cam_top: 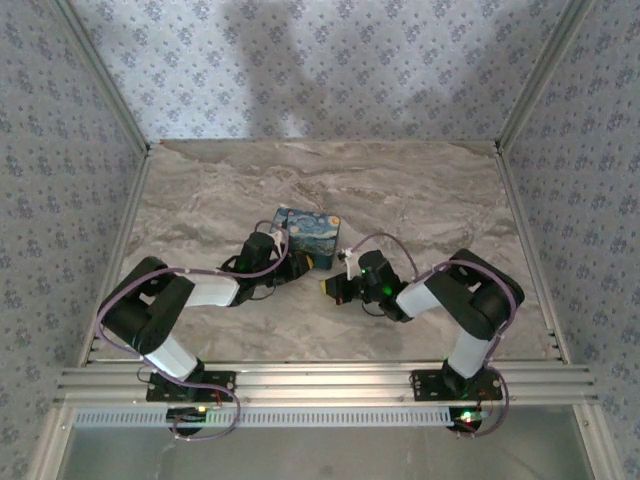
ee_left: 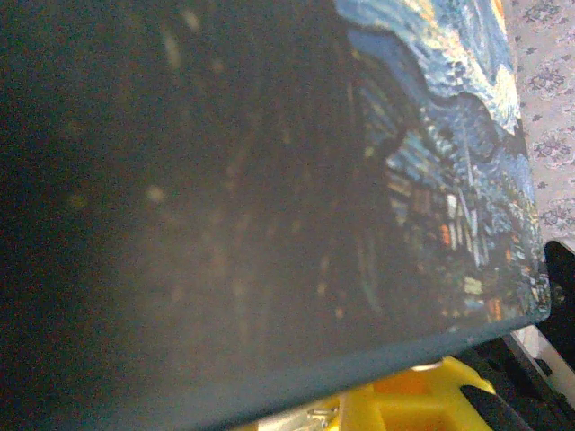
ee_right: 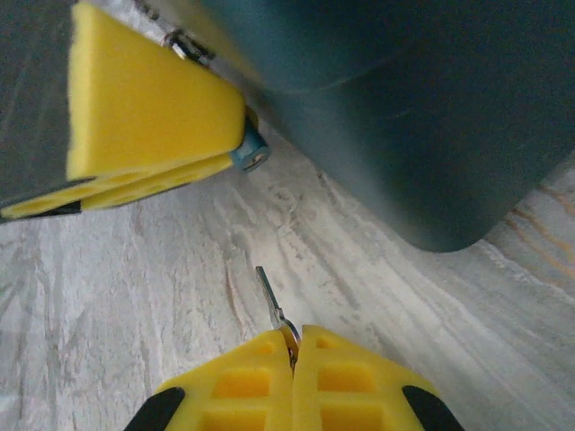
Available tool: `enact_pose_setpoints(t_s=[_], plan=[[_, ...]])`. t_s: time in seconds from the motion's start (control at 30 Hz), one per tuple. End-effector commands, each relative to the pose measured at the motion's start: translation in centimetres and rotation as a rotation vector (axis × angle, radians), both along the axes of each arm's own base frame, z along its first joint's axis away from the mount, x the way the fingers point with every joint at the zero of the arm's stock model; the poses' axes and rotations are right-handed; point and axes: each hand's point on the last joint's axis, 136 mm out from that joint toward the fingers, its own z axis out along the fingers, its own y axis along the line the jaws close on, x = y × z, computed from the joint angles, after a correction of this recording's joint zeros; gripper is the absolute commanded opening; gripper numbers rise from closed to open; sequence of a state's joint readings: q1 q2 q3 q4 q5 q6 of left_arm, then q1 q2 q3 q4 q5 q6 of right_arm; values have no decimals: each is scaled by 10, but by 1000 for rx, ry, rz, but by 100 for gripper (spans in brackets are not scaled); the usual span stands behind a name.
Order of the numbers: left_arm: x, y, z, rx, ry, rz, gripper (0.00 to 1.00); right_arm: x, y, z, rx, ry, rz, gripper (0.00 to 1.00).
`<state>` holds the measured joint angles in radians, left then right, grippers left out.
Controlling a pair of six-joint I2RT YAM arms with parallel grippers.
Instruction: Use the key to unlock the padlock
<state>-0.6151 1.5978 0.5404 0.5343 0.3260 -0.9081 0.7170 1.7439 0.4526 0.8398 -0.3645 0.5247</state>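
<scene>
Right pincer (ee_right: 294, 346) clenching small silver metal key (ee_right: 269, 301); left pincer (ee_right: 232, 151) clenching tiny blue-grey padlock (ee_right: 254, 155), mid-table. We are lining up; insertion is calling for fine alignment.

A marble-patterned tabletop (cam_top: 400, 190) is carrying everything, its grey and tan veins running mostly side to side. A small box printed with blue-and-yellow swirls (cam_top: 308, 232) is standing directly on it, a little left of centre and about halfway back. From the right wrist camera, the pale veined tabletop (ee_right: 135, 296) is filling the lower part of the picture, and the box's dark teal rounded corner (ee_right: 431, 135) is resting on it. Aluminium rails (cam_top: 320, 382) are running along the near edge, carrying the left arm base (cam_top: 190, 385) and the right arm base (cam_top: 455, 382).
</scene>
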Motion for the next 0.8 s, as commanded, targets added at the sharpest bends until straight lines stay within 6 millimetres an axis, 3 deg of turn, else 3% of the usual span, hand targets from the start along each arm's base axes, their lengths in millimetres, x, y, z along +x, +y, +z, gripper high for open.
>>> enact_pose_setpoints(t_s=[0.0,0.77], plan=[[9,-9,25,-53,-59,-10,21,4,3,7,63,-8,-10,0],[9,-9,23,-49,-52,-10,21,18,8,4,139,2,-24,0]])
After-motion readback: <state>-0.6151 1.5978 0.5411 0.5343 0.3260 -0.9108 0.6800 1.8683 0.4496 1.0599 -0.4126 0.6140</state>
